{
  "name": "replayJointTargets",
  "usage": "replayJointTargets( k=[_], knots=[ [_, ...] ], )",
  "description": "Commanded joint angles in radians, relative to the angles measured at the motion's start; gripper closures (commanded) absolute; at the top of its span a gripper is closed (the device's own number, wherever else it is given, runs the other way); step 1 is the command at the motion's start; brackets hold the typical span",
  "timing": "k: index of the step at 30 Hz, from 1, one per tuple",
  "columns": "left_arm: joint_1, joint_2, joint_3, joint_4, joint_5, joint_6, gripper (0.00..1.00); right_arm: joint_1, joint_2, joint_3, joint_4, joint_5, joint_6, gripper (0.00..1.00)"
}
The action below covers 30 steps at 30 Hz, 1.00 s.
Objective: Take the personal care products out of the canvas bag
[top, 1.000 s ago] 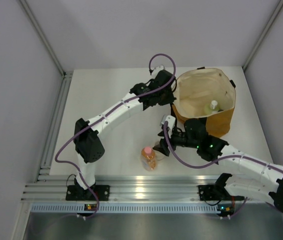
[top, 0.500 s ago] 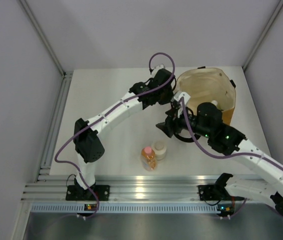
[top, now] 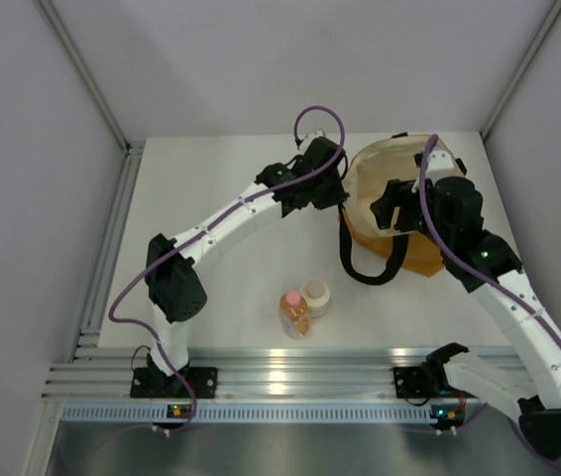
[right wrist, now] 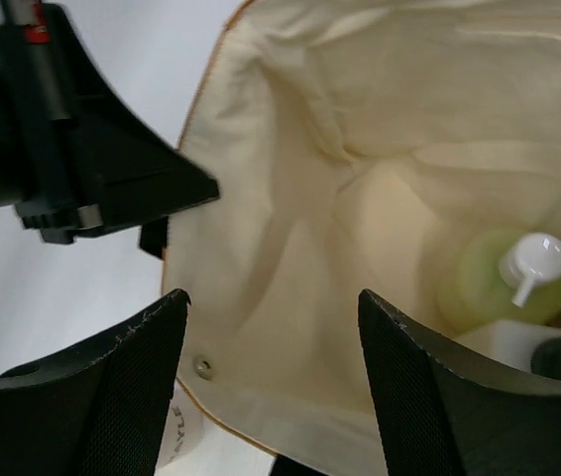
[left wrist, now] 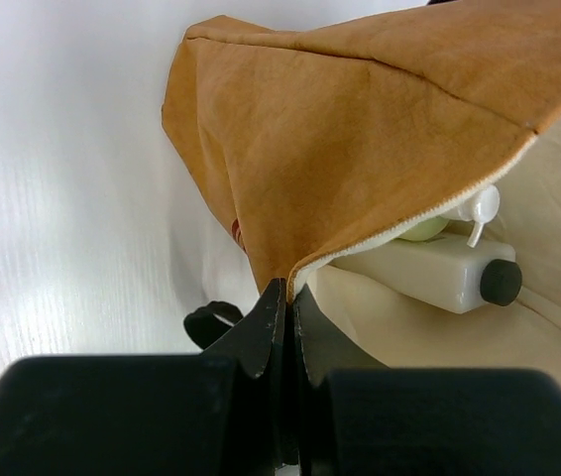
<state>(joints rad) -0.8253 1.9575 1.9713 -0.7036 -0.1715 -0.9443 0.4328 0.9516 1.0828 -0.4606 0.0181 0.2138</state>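
Observation:
The canvas bag [top: 358,174] stands at the back right with its mouth open. My left gripper [left wrist: 288,286] is shut on the bag's left rim [left wrist: 360,248] and holds it up. My right gripper [right wrist: 273,295] hovers open over the bag's mouth, nothing between its fingers. Inside the bag lie a pale green bottle [right wrist: 487,288] with a white cap and a white squarish bottle [left wrist: 429,268] with a dark cap [left wrist: 500,282]. Outside the bag, an orange bottle with a pink cap [top: 293,315] and a cream round jar [top: 315,296] stand together near the table's front.
A black loop handle [top: 368,270] of the bag hangs forward onto the table. The left arm [top: 231,218] stretches diagonally across the table's middle. Grey walls close in at the left, right and back.
My right gripper let go of the cream jar beside the orange bottle, opened wider, and swung back and up to above the bag's mouth. The left gripper stayed shut on the rim.

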Motion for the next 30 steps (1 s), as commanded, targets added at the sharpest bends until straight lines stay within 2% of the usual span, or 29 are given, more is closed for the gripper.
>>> replayJointTargets(
  k=[1,5,21,30],
  knots=[
    [0.002,-0.039,-0.032,0.007,0.000,-0.004,1.00,-0.052,-0.005,0.022,-0.070,0.091,0.102,0.33],
    [0.002,-0.052,-0.054,0.007,-0.023,-0.005,1.00,-0.083,-0.013,-0.007,-0.076,0.170,0.139,0.34],
    [-0.032,-0.082,-0.114,0.010,-0.079,-0.063,1.00,-0.092,-0.043,-0.214,-0.084,0.273,0.131,0.34],
    [-0.046,-0.089,-0.144,0.007,-0.120,-0.082,1.00,-0.108,0.036,-0.218,-0.050,0.313,0.079,0.32]
  ],
)
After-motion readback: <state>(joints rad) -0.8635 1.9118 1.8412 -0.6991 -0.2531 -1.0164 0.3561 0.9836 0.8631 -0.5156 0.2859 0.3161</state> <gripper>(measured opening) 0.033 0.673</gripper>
